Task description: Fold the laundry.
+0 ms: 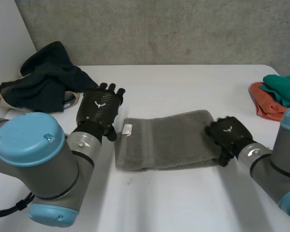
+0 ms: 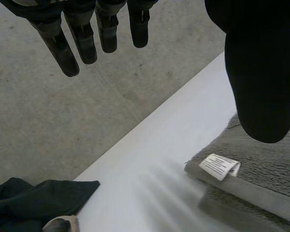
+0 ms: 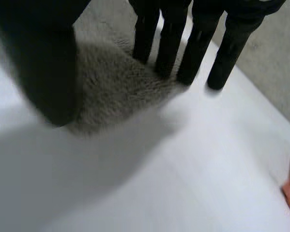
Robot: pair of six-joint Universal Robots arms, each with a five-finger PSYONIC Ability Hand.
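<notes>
A grey towel (image 1: 169, 140) lies folded into a long band across the middle of the white table (image 1: 183, 82). Its white label (image 1: 127, 129) sticks out at the left end. My left hand (image 1: 100, 108) hovers open just beyond that end, fingers (image 2: 82, 38) straight and spread, the label (image 2: 220, 166) under its thumb side. At the towel's right end my right hand (image 1: 228, 134) is open. Its straight fingers (image 3: 169, 43) point down at the towel (image 3: 115, 82) edge, the thumb apart, nothing pinched.
A heap of dark clothes (image 1: 43, 82) lies at the table's back left, also beside my left hand (image 2: 33, 203). Green cloth (image 1: 282, 89) on orange cloth (image 1: 266, 104) sits at the right edge. A grey wall stands behind the table.
</notes>
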